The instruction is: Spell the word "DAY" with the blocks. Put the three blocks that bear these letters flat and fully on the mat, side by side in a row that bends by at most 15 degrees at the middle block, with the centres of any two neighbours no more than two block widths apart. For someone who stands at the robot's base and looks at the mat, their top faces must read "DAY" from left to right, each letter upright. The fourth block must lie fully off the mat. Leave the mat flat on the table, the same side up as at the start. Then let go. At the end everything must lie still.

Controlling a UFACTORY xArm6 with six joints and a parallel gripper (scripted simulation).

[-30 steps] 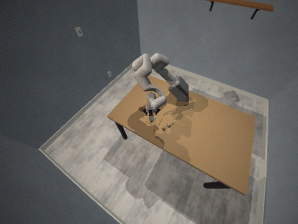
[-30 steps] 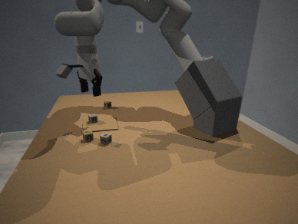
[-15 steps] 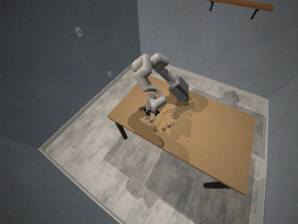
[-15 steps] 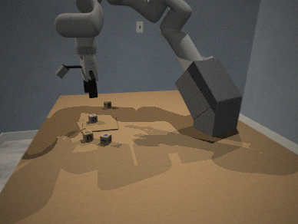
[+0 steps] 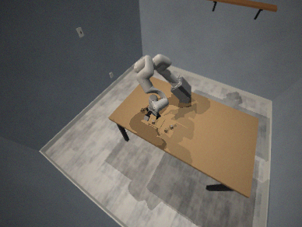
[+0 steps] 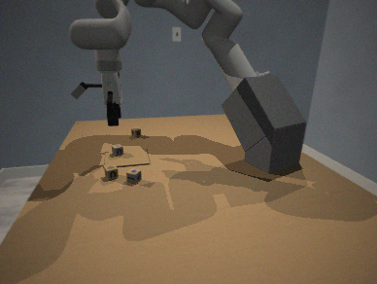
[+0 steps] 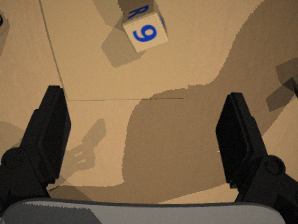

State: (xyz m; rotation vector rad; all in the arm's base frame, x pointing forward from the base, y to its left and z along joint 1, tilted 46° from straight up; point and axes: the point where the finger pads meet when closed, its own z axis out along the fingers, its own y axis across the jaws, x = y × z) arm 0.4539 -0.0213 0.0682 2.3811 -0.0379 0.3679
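Your arm (image 5: 145, 74) (image 6: 104, 34) reaches out over the table (image 5: 218, 136) (image 6: 194, 233), its gripper (image 5: 152, 116) (image 6: 113, 122) (image 7: 144, 108) released, fingers wide apart and holding nothing, above the surface. In the exterior view, you have the mat (image 6: 133, 157) (image 7: 90, 75) left of centre with one block (image 6: 117, 150) (image 7: 145, 33) on it, a blue character on top. Two blocks, a left one (image 6: 111, 173) and a right one (image 6: 133, 176), sit off its near side; the far block (image 6: 136, 132) lies beyond it.

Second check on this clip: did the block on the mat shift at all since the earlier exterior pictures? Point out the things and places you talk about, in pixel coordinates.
No. The block (image 5: 153, 122) (image 6: 117, 150) (image 7: 148, 37) shows no visible shift in the exterior view, judged against the mat's edges (image 5: 159, 125) (image 6: 134, 158) (image 7: 82, 65).
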